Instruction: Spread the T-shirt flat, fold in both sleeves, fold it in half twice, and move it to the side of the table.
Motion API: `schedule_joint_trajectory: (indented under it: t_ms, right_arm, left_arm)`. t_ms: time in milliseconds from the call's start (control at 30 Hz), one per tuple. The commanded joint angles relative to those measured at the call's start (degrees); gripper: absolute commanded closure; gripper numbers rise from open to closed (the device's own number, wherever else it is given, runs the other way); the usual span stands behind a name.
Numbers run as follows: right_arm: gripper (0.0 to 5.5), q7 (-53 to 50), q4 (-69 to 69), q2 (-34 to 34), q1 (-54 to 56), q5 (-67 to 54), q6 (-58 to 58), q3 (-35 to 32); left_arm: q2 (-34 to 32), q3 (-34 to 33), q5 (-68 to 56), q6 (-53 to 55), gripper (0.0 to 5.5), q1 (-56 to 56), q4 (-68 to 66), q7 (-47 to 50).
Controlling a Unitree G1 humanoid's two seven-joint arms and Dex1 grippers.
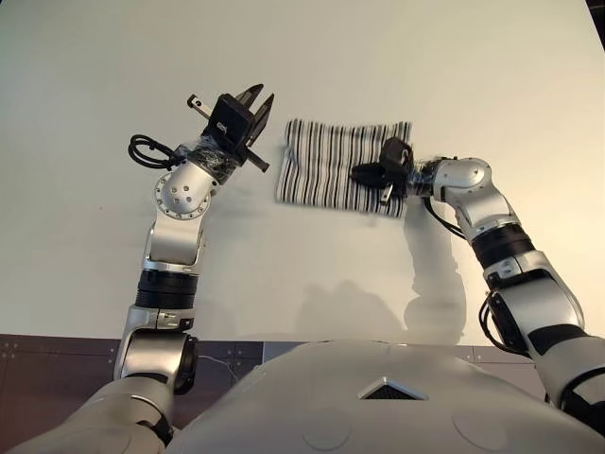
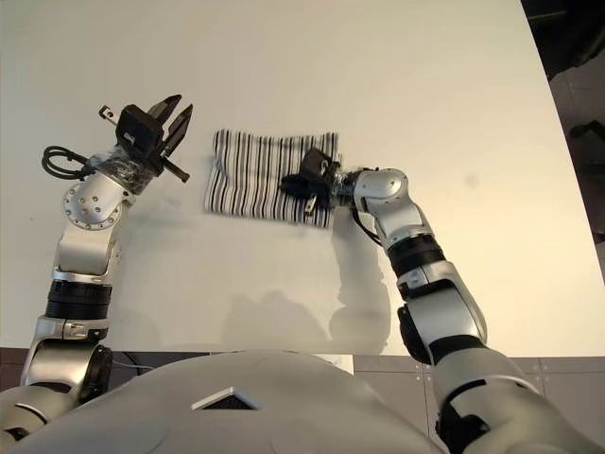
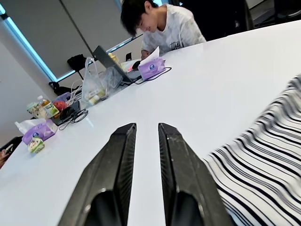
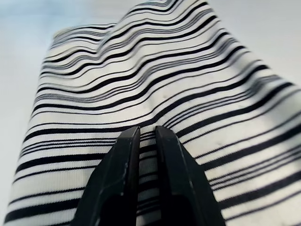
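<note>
On the white table (image 1: 454,66), one folded striped T-shirt (image 1: 326,165) lies near the middle, with bare surface open toward 12, 9 and 3 o'clock. Of the two grippers, the left gripper (image 1: 257,95) hangs just off the shirt's 10 o'clock corner, fingers a narrow slit apart, holding nothing. The right gripper (image 1: 364,173) rests on the cloth by its 3 o'clock edge, fingers nearly together; any pinch cannot be told. The left wrist view adds a laptop (image 3: 109,59) and two purple tissue packs (image 3: 151,69) along the far edge.
</note>
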State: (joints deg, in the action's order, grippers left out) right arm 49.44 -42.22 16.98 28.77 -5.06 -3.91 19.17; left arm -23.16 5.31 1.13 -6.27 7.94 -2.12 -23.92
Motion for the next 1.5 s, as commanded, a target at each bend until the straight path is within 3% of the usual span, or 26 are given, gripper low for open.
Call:
schedule_joint_trajectory:
  t_ms: [33, 167, 233, 500, 767, 833, 967, 1067, 1267, 1500]
  right_arm:
    - [4.9, -13.18, -17.15, 3.17, 0.48, 3.77, 2.52, -4.65]
    - [4.9, -36.71, -31.45, 16.23, -4.6, -5.43, 7.05, -21.97]
    - [4.9, -41.48, -33.52, 18.83, -8.11, -7.29, 7.04, -26.02]
    - [4.9, -40.41, -32.29, 17.32, -6.92, -6.94, 1.6, -30.81]
    - [4.9, -36.92, -23.69, 12.63, -3.94, -5.8, -7.9, -30.64]
    - [4.9, -36.25, -4.8, 9.51, -8.19, -8.15, -10.21, -30.05]
    - [4.9, -41.81, 35.97, -0.02, -21.81, -9.12, -1.68, -23.72]
    - [4.9, -45.6, 51.24, -5.87, -29.29, -8.32, 3.67, -18.25]
    - [4.9, -49.53, 55.81, -11.72, -35.71, -1.57, 7.82, -13.17]
    - [4.9, -49.59, 55.59, -12.41, -37.42, 4.06, 9.36, -10.54]
  left_arm:
    - [-0.92, 0.13, 1.91, -0.6, 4.65, -2.25, 2.03, 0.21]
    - [-0.59, 0.18, 4.12, -1.41, 4.65, -4.11, 3.93, 1.87]
    - [-0.38, 0.22, 4.94, -1.43, 4.65, -4.72, 5.17, 2.31]
    - [0.28, 2.03, 7.75, -1.64, 4.65, -7.81, 9.82, 3.1]
    - [3.98, 2.07, 7.02, 1.79, 4.65, -11.05, 15.58, 6.04]
    - [6.29, -1.64, 5.2, 5.62, 4.65, -11.42, 19.58, 9.39]
    - [13.22, -3.36, 5.14, 11.79, 4.65, -16.62, 26.8, 16.72]
    - [17.13, -1.83, 4.92, 13.65, 4.65, -20.7, 28.2, 19.35]
    - [23.67, 0.71, 5.25, 11.25, 4.65, -23.87, 21.24, 23.85]
    - [23.91, 1.02, 7.17, 9.2, 4.65, -23.97, 16.03, 26.36]
